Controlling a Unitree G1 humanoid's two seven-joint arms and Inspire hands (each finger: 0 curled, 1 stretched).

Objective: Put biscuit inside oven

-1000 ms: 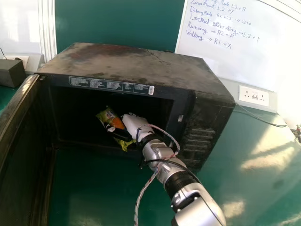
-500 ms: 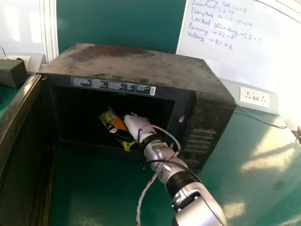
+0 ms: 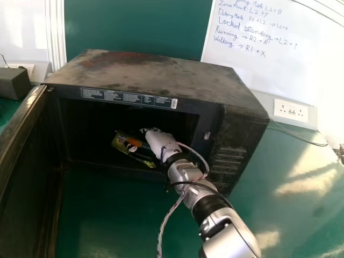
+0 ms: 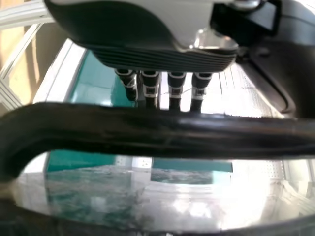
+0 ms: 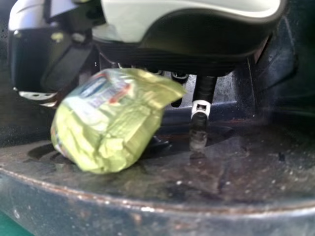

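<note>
In the head view, my right hand [image 3: 159, 143] is inside the open oven [image 3: 145, 77], at the right part of its cavity, against the biscuit packet [image 3: 121, 144]. The right wrist view shows the crumpled yellow-green packet [image 5: 110, 123] loose beside the open fingers of my right hand [image 5: 197, 54], low over the oven floor [image 5: 236, 172]. One finger points straight down beside it; others are partly hidden behind the packet. In the left wrist view, my left hand [image 4: 162, 56] has straight fingers, their ends hidden behind a thick black bar [image 4: 162, 130].
The oven door [image 3: 27, 183] stands wide open on the left. A green table [image 3: 123, 215] carries the oven. Loose cables [image 3: 167, 215] hang along my right forearm. A dark box [image 3: 13, 83] stands at the far left, and a wall socket [image 3: 290, 110] is at the right.
The packet has dropped lower and turned flatter inside the oven. My right hand and forearm have shifted slightly to the right and down in the head view.
</note>
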